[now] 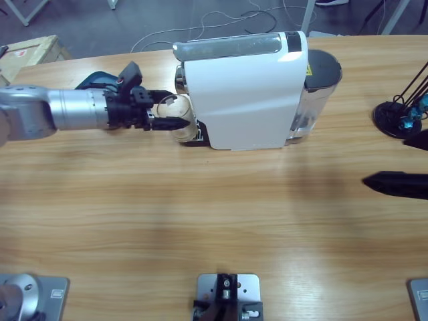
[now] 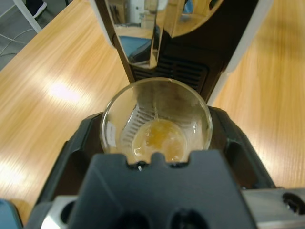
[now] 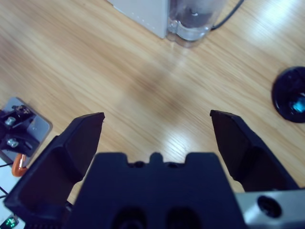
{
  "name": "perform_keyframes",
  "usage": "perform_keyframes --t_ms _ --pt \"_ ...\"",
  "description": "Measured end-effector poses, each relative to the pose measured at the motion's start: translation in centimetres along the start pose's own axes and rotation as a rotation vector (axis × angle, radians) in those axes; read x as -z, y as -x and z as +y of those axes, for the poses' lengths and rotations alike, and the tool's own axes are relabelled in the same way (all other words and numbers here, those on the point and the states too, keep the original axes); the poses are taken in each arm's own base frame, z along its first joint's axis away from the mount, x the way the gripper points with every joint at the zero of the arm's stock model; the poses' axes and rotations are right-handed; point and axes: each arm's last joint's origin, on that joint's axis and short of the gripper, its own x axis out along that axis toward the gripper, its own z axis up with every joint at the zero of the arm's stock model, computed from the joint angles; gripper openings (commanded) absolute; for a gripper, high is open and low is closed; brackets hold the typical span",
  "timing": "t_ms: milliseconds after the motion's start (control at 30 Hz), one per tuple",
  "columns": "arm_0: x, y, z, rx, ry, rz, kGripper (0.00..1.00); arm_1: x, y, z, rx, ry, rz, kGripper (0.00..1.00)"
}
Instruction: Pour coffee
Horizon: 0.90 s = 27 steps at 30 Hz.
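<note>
A: What is taking up the most room on the wooden table (image 1: 200,221)?

B: The white coffee machine (image 1: 247,93) is standing at the far edge, with its clear water tank (image 1: 314,100) sitting at its right end in the high view. In the right wrist view that tank (image 3: 193,19) is showing at the top of the picture.

A: And the arms?

B: The left arm (image 1: 47,114) is reaching in from the left edge, and the left gripper (image 1: 167,114) is clasping a clear glass cup (image 1: 179,115) with a black jaw on either side. The right gripper (image 3: 157,129) is hovering over bare wood with its jaws spread wide, holding nothing.

A: Where is the cup sitting?

B: The cup (image 2: 157,124) is standing on the drip tray under the machine's spout (image 2: 155,47), and a thin stream is running down into a shallow pool of pale brown coffee (image 2: 159,138) at the bottom.
</note>
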Motion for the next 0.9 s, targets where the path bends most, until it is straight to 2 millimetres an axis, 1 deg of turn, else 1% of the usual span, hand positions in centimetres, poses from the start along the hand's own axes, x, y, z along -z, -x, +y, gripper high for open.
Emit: perform_keyframes --t_ms 133,200,267,367,433,500,600,667,800,900 --pt "0.4 1.7 0.2 -0.038 0.055 0.000 0.000 1.8 3.3 -0.7 0.007 -0.006 -0.067 1.000" --pt "0.5 3.0 0.7 -0.075 0.093 -0.009 0.000 2.5 4.3 -0.9 0.002 -0.009 -0.097 1.000" --pt "-0.3 5.0 1.5 -0.153 0.126 -0.039 0.000 2.8 4.9 -1.0 -0.001 -0.010 -0.115 1.000" --pt "-1.0 8.3 2.9 -0.305 0.165 -0.072 0.000 2.9 5.0 -1.1 -0.001 -0.011 -0.118 1.000" --pt "-0.7 9.9 3.9 -0.400 0.205 -0.068 0.000 2.9 5.0 -1.1 -0.001 -0.011 -0.118 1.000" --pt "-0.1 10.7 4.7 -0.488 0.247 -0.047 0.000 2.9 5.0 -1.1 -0.001 -0.011 -0.118 1.000" --pt "0.7 11.3 5.9 -0.619 0.285 0.002 0.000 2.9 5.0 -1.1 -0.001 -0.011 -0.117 1.000" --pt "1.3 11.1 6.8 -0.668 0.302 0.034 0.000 2.9 4.9 -1.0 -0.001 -0.010 -0.114 1.000" --pt "2.6 9.9 8.7 -0.705 0.332 0.081 0.000 2.7 4.6 -1.0 0.001 -0.009 -0.104 1.000" --pt "3.6 9.5 10.1 -0.723 0.354 0.101 0.000 2.4 4.2 -0.9 0.003 -0.008 -0.094 1.000"
